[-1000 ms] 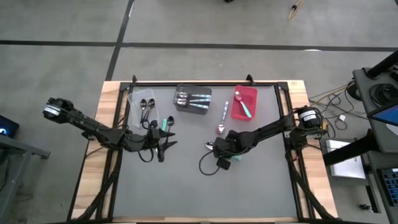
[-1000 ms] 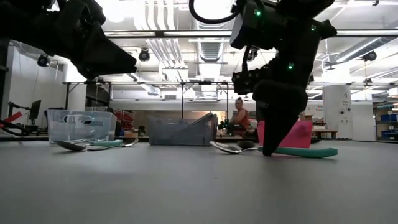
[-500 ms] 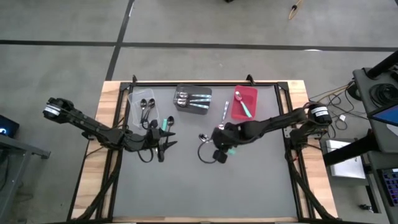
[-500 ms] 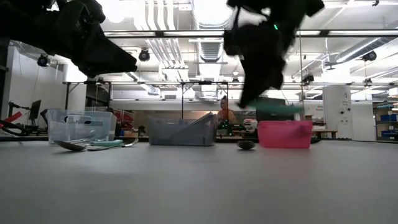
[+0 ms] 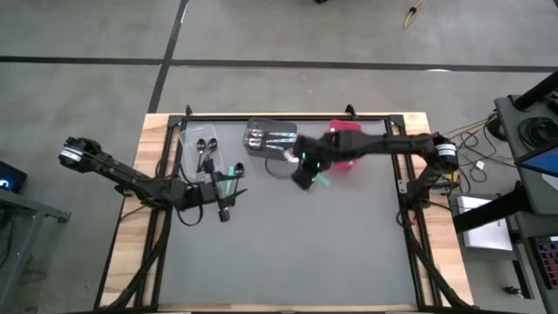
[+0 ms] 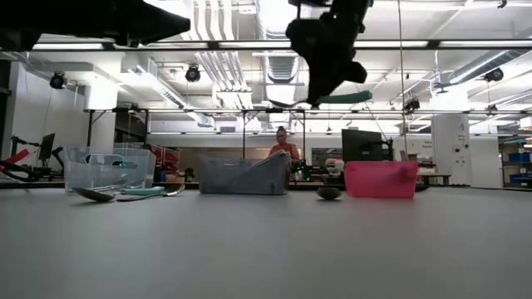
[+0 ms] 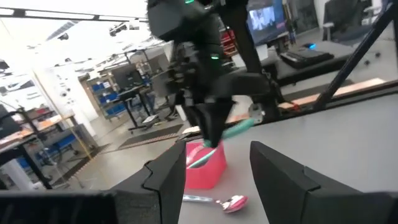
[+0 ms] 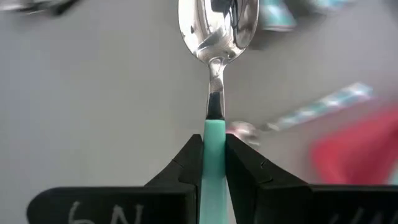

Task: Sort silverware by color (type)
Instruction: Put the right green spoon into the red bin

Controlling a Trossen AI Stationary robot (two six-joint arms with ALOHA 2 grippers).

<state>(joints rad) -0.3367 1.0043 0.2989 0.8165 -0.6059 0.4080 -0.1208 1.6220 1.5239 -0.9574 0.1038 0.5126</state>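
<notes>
My right gripper hangs high over the table's far middle, between the dark grey bin and the red bin, shut on a teal-handled spoon. My left gripper stands open at the left, lifted off the table, with nothing between its fingers. Another teal-handled spoon lies on the table just beyond it. Black spoons lie in the clear bin, silver ones in the grey bin, and a teal-handled one in the red bin. My right gripper pinches the spoon's teal handle between its two fingers, close to where the handle meets the metal neck. The fingers slant down from the table's right. The spoon is lifted clear and roughly level; its handle's free end sticks out behind the gripper.
The three bins stand in a row along the far edge. The low view shows a spoon bowl on the table beside the red bin and spoons on the table near the clear bin. A person stands in the room behind.
My right gripper has lifted the teal-handled spoon off the table's middle and carried it up and toward the far edge, to between the grey and red bins. My left gripper has risen a little and rolled and tipped up to level.
</notes>
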